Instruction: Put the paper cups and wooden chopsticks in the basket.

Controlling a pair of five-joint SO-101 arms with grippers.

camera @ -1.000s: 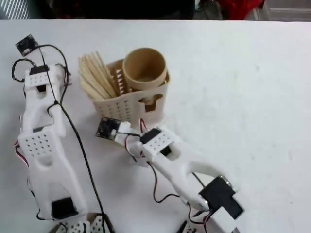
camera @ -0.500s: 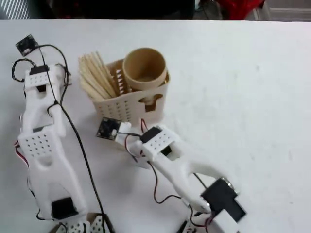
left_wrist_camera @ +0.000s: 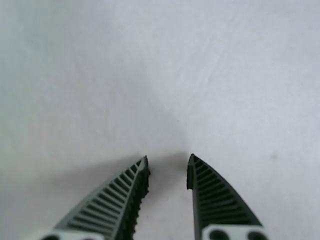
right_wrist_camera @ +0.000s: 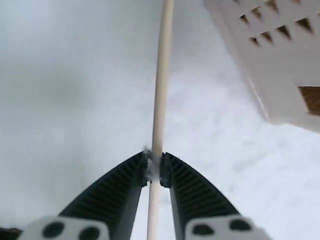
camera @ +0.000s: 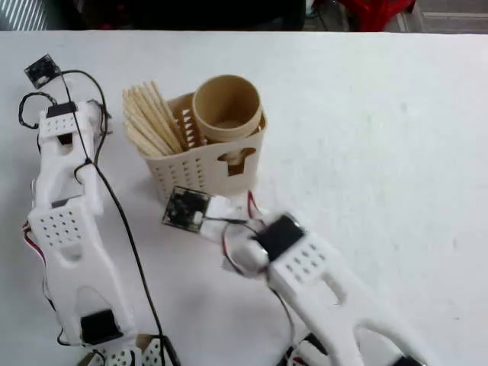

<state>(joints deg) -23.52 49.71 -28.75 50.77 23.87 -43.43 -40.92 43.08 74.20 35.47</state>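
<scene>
The right gripper [right_wrist_camera: 154, 168] was clamped on a single wooden chopstick [right_wrist_camera: 163, 75], its two dark ribbed fingers [right_wrist_camera: 117, 187] meeting on the stick near their tips. The chopstick ran straight ahead toward twelve o'clock over the white table [right_wrist_camera: 65, 85]. At about two o'clock from the tips stood the white basket [right_wrist_camera: 280, 70], its slotted wall apart from the stick.

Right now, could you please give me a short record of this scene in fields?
basket: stands on the table
cup: upright in the basket
chopsticks: bundled in the basket, beside the cup
right claw: shut on one chopstick, next to the basket
left claw: open, holding nothing, over the table
</scene>
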